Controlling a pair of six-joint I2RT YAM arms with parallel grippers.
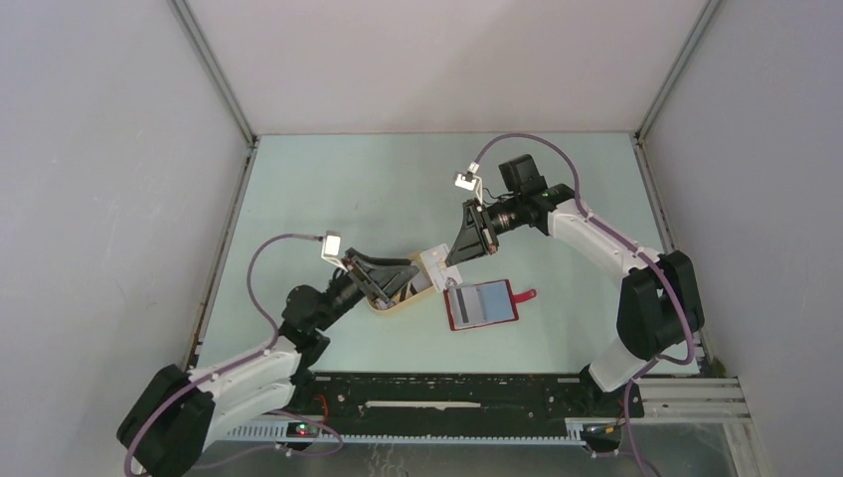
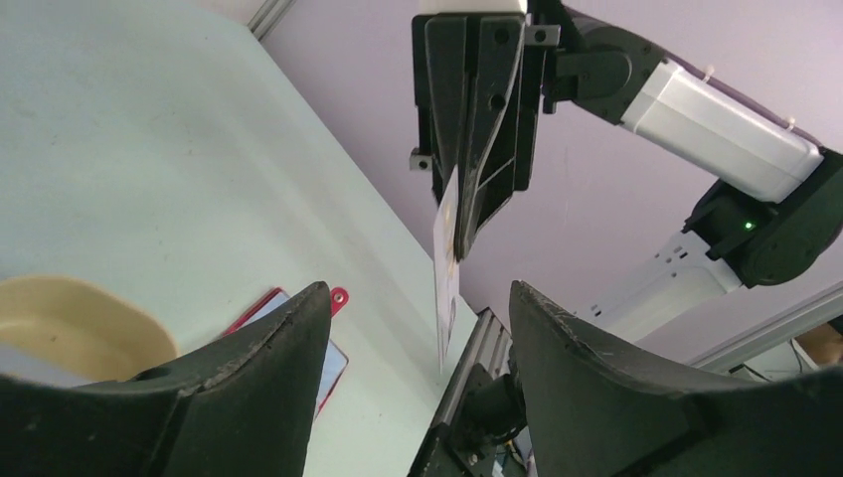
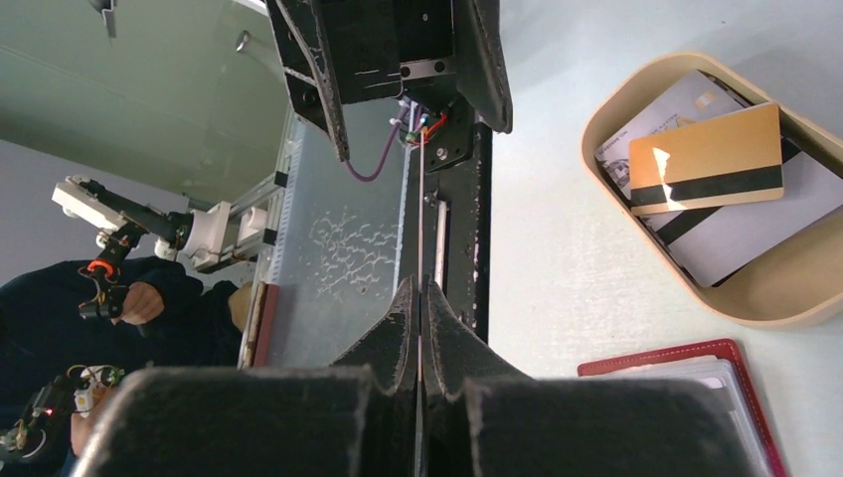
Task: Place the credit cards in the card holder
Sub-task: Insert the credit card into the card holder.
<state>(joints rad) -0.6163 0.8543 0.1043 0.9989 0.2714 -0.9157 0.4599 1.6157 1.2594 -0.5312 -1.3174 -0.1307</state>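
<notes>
near card holder [image 1: 482, 304], card [image 2: 444, 288] in r gripper [image 2: 463, 238]

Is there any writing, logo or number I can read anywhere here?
No text can be read.
The grey card in the beige tray carries small print, too blurred to read.
The orange-gold card shows only a dark stripe.
The red card holder shows no writing.

The table [image 1: 398, 179] top is pale green and matt. Plain grey-white panels enclose it: left wall [image 1: 89, 199], far wall [image 1: 447, 60], right wall [image 1: 775, 149]. An aluminium left post [image 1: 214, 70] and right post [image 1: 676, 70] mark the far corners. A black rail [image 1: 517, 393] runs along the near edge, with a white slotted duct [image 1: 477, 433] just nearer. Lighting is even and diffuse.
</notes>
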